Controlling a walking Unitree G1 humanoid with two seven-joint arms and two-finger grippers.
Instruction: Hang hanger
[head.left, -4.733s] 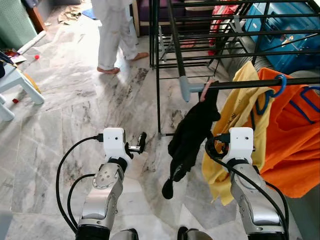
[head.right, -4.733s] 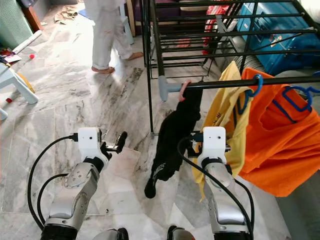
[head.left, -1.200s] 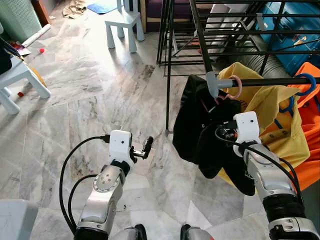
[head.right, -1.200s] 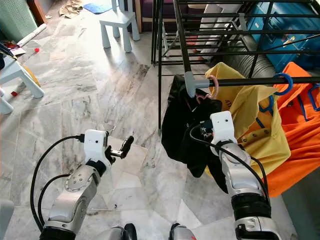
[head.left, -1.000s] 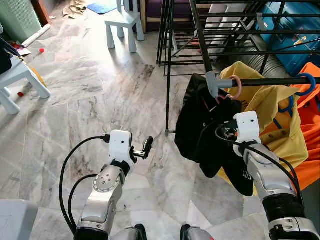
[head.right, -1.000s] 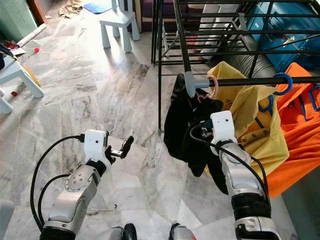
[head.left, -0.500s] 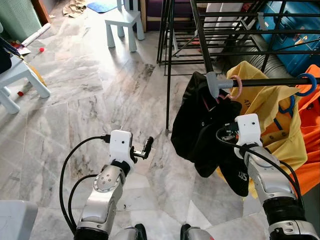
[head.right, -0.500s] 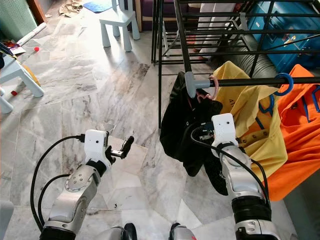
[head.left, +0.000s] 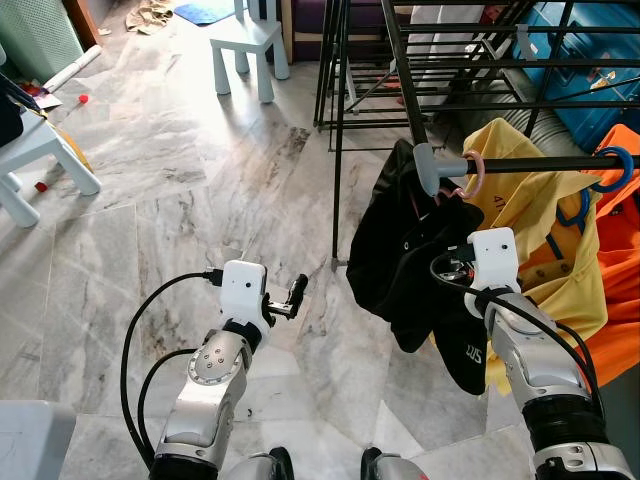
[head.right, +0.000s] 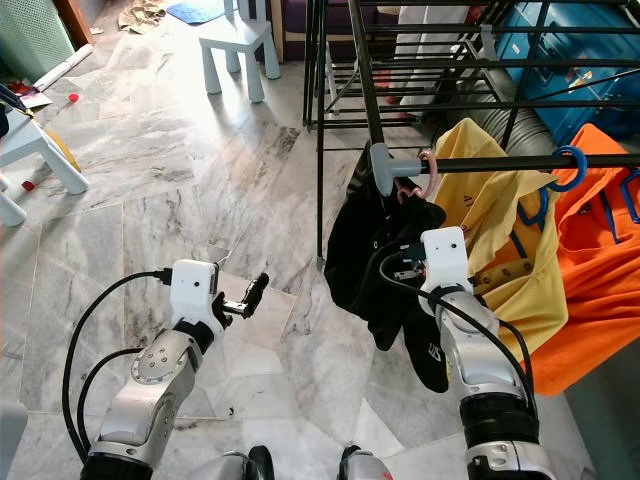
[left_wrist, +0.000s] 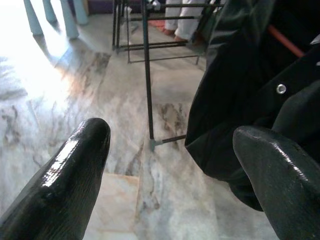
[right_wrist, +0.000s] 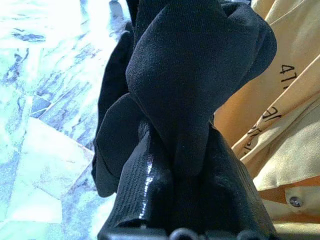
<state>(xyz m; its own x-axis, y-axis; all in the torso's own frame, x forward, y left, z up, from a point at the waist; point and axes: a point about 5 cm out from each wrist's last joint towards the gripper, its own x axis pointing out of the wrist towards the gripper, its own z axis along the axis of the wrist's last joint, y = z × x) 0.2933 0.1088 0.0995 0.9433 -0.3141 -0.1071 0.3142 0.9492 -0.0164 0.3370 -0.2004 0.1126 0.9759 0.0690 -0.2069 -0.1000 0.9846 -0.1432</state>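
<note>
Right end effector (head.right: 400, 268) grips black garment (head.right: 375, 265); marble floor (head.left: 200, 190).

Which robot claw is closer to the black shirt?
The right claw: it is pressed into the black shirt hanging from the rail. The left claw hangs open over the floor, apart from it.

Yellow shirt (right_wrist: 280, 125): black print, digits "47" readable.

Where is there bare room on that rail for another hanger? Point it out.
Crowded: the pink hanger with the black garment sits at the rail's end cap; yellow shirt and blue hanger follow. Bare rail lies between pink and blue hooks.
</note>
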